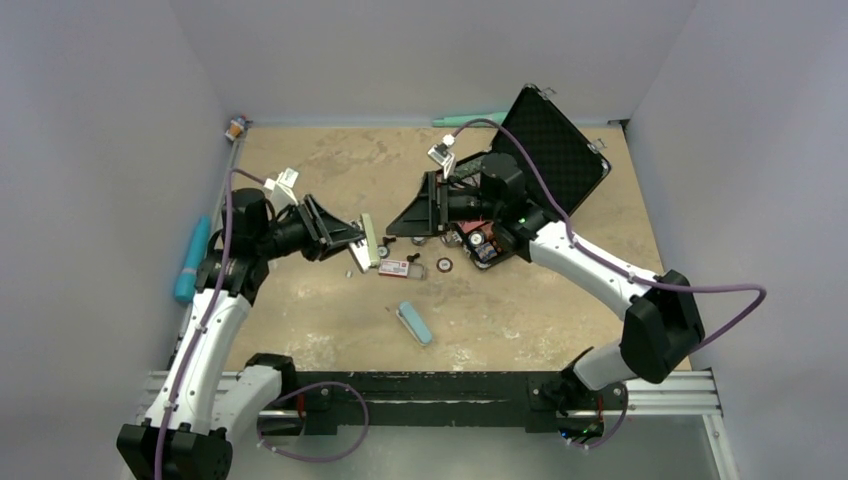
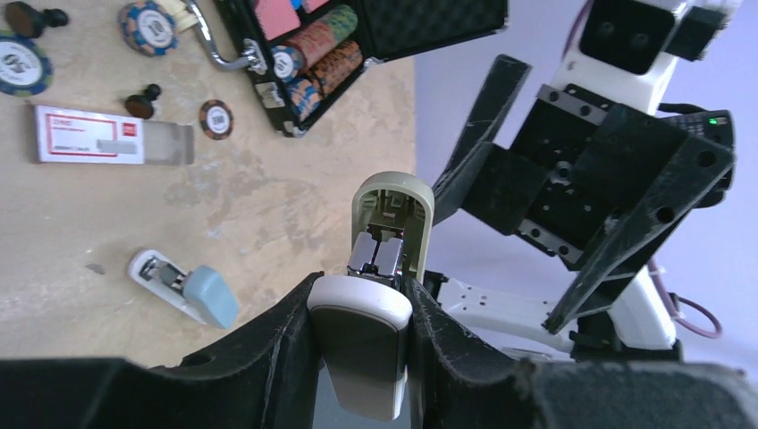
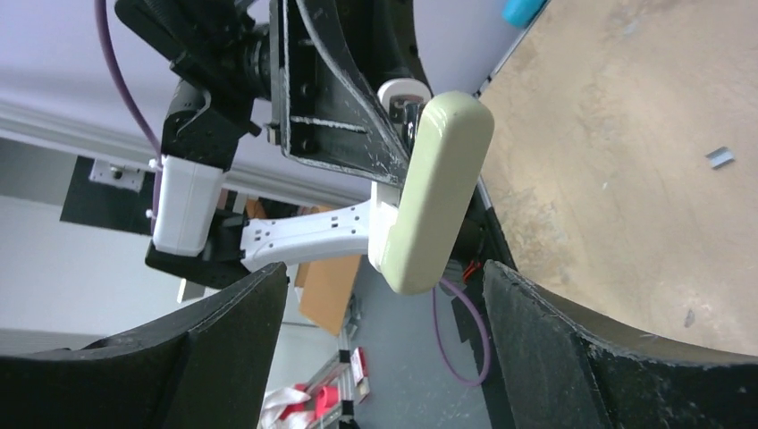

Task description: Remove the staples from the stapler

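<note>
My left gripper (image 1: 360, 246) (image 2: 362, 304) is shut on a pale green and white stapler (image 1: 371, 240) (image 2: 393, 214), held off the table with its lid hinged open and a metal channel (image 2: 380, 255) showing. My right gripper (image 1: 393, 231) (image 3: 384, 277) is open, its jaws wide apart, just short of the green lid (image 3: 438, 188) and not touching it. A small light-blue stapler (image 1: 414, 323) (image 2: 183, 290) lies open on the table near the front, away from both grippers.
A red and white staple box (image 1: 395, 268) (image 2: 89, 134) lies between the grippers. An open black poker chip case (image 1: 550, 150) (image 2: 357, 36) stands at the back right, with loose chips (image 1: 444, 265) nearby. A teal marker (image 1: 192, 258) lies at the back wall. A small metal scrap (image 3: 720, 158) lies on the table.
</note>
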Controlling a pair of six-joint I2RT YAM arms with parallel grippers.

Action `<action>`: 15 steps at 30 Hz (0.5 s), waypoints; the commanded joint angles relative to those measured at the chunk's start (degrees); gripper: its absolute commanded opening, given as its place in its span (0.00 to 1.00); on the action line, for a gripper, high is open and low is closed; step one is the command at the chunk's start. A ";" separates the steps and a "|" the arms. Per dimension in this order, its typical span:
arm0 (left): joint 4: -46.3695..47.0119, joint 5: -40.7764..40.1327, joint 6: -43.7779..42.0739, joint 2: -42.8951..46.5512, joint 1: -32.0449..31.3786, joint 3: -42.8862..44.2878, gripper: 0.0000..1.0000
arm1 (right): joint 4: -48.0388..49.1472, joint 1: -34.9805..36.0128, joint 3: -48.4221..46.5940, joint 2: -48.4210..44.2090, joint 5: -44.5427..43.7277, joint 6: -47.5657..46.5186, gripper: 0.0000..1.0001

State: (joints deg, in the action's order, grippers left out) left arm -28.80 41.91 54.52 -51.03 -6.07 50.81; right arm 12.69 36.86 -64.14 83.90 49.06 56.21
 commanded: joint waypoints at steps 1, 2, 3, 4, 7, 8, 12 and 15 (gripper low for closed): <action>12.06 5.92 7.38 1.76 -0.09 -1.72 0.00 | 3.67 3.73 -2.37 0.70 -0.15 0.79 0.83; 14.09 6.46 8.53 2.13 -0.09 -2.42 0.00 | 3.35 4.80 -3.43 1.41 -0.64 0.59 0.81; 15.92 6.92 9.85 2.60 -0.09 -3.17 0.00 | 2.72 5.75 -4.58 2.09 -1.37 0.08 0.79; 17.66 7.09 10.83 3.10 -0.09 -3.70 0.00 | 1.70 6.57 -5.84 2.85 -2.21 -0.37 0.78; 19.46 6.98 12.23 4.91 -0.09 -4.48 0.00 | 1.50 8.20 -8.42 4.93 -3.59 0.39 0.73; 19.40 6.89 12.22 5.45 -0.13 -4.61 0.00 | 2.18 8.40 -9.10 5.30 -3.82 0.88 0.70; 19.38 6.42 12.67 7.36 -0.09 -5.38 0.00 | 1.77 8.64 -11.26 6.44 -3.32 0.86 0.59; 18.83 6.06 12.83 7.43 -0.09 -5.13 0.00 | 1.49 8.85 -11.72 6.78 -2.22 0.68 0.55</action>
State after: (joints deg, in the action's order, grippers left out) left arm -13.78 46.89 65.54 -44.34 -6.09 45.71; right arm 12.86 45.43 -72.47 91.13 46.06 57.04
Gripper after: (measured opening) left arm 0.392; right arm 0.565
